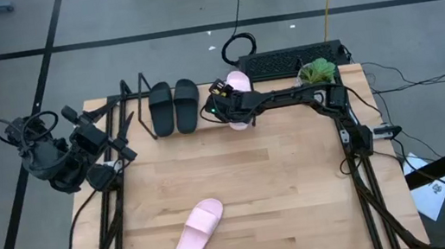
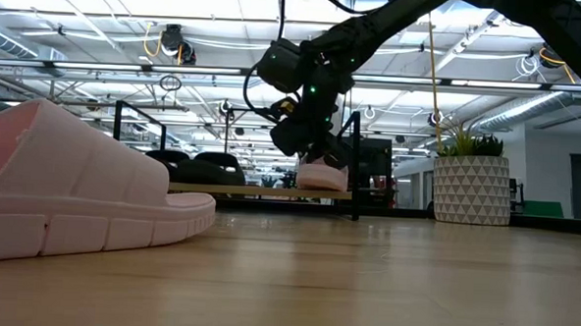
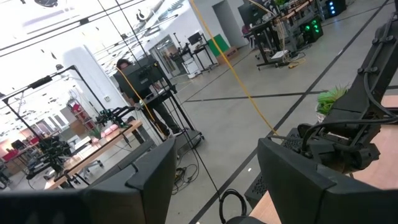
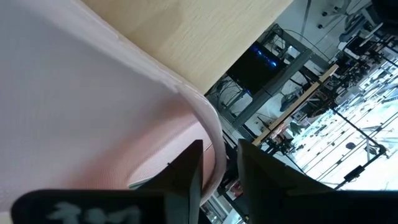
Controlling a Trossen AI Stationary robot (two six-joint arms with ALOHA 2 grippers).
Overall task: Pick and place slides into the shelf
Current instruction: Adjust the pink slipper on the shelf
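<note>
Right pincer (image 1: 221, 100), fingers nearly closed on the edge of a pink slide (image 1: 239, 96), holds it at the shelf (image 1: 138, 110) beside two black slides (image 1: 175, 107); second pink slide (image 1: 197, 232) lies diagonally near-left, away from the idle, open left pincer (image 1: 125, 147).

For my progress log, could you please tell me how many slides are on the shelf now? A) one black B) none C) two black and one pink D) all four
C: two black slides sit on the shelf, with a pink slide beside them at the right tool.
</note>
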